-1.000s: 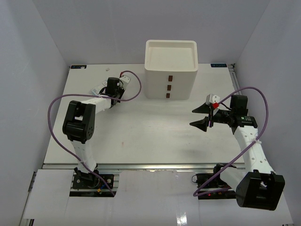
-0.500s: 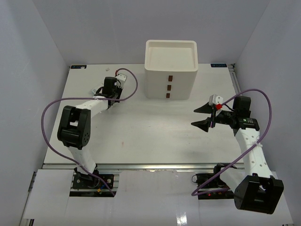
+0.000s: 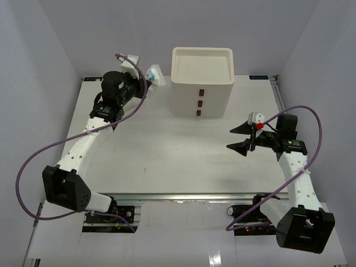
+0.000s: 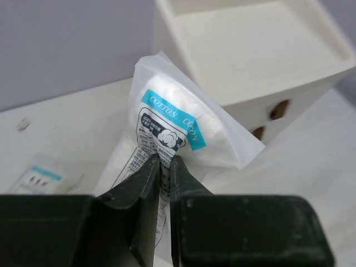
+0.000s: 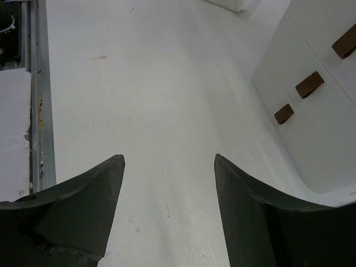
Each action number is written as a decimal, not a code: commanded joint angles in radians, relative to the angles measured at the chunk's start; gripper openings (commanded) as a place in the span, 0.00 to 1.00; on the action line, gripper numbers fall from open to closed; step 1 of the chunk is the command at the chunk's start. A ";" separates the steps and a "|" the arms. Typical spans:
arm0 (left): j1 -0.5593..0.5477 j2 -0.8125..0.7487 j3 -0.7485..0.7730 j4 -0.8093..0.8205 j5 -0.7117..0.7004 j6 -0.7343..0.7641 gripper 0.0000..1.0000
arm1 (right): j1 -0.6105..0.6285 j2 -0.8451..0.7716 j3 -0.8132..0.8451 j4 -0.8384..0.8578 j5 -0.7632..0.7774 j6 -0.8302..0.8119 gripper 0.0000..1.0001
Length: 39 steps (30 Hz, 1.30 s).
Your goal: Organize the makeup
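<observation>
One cotton packet (image 4: 178, 128) pinched in left claw (image 4: 165, 161); second packet (image 4: 41, 177) on table (image 4: 78, 119); right claw (image 5: 168, 158) spread wide.

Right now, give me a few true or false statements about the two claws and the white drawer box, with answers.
1. The left claw is shut on a clear packet of white cotton with a blue band. True.
2. The right claw grips a tan sponge. False: its jaws stand open and hold nothing.
3. The packet lies in the top tray of the large white three-drawer box with brown handles. False: it is held up in the air beside the box's left side, and the tray looks bare.
4. All three drawers of the box are shut. True.
</observation>
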 commanded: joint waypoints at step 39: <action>-0.376 0.919 1.141 0.103 -0.290 -0.232 0.77 | -0.067 -0.030 -0.037 0.060 -0.062 0.054 0.72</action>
